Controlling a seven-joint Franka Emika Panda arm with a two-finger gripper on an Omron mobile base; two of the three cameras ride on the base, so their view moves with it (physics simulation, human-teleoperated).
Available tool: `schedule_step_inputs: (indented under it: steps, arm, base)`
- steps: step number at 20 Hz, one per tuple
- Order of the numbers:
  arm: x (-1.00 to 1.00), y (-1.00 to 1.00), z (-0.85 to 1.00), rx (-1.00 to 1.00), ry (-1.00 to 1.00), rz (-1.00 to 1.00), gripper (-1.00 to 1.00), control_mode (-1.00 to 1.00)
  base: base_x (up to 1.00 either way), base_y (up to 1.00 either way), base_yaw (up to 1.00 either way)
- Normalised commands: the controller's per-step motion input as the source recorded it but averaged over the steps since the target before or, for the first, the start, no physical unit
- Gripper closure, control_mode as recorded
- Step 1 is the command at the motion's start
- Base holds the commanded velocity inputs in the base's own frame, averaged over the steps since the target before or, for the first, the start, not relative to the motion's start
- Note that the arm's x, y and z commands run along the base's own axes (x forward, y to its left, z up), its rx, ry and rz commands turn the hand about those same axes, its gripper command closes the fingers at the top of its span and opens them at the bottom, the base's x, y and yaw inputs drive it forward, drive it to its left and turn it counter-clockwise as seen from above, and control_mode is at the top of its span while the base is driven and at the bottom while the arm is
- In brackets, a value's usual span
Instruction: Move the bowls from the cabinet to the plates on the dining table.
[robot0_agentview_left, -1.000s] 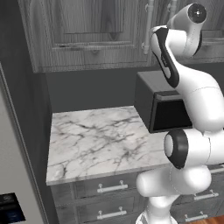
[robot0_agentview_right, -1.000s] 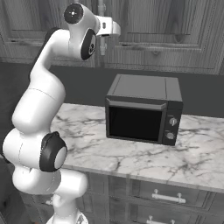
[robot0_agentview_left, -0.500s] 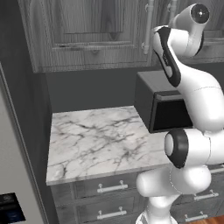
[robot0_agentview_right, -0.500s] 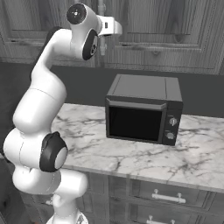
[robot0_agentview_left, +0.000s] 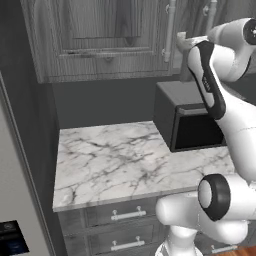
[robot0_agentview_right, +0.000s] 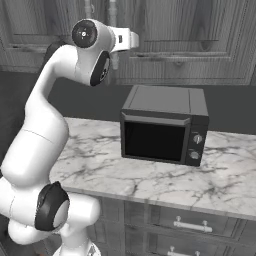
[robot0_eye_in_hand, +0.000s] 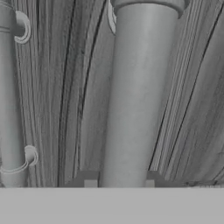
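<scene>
Two jaws straddle cabinet (robot0_agentview_left: 95, 40) handle (robot0_eye_in_hand: 138, 92) | seemingly apart, grip unclear

Well below the claw (robot0_agentview_right: 131, 39) and slightly to its right: black microwave (robot0_agentview_right: 162, 131), door shut, two round knobs (robot0_agentview_right: 195, 147) stacked on its right-hand panel. Stands on a white marble counter (robot0_agentview_left: 117, 162) with grey veins, pushed back near the dark wall (robot0_agentview_left: 105, 102). Leaves the counter stretch down and left of the claw bare. Lower still, under the counter edge: grey wood-grain drawers (robot0_agentview_left: 122, 225) with short silver bar pulls (robot0_agentview_left: 128, 215). Far down to the claw's left: tall pale grey panel (robot0_agentview_left: 17, 190), set apart from the counter's end by a dark side panel.
</scene>
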Motion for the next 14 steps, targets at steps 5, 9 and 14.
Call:
schedule_step_inputs:
  steps: [5, 9, 14]
  arm:
    - [-0.78, -0.02, 0.13, 0.00, -0.16, 0.05, 1.00, -1.00]
    - [-0.77, -0.15, 0.26, 0.00, -0.17, 0.05, 1.00, -1.00]
    - [-0.77, -0.23, 0.34, 0.02, -0.17, 0.04, 1.00, -1.00]
  base:
    - [0.00, 0.00, 0.00]
    - [0.00, 0.00, 0.00]
    - [0.00, 0.00, 0.00]
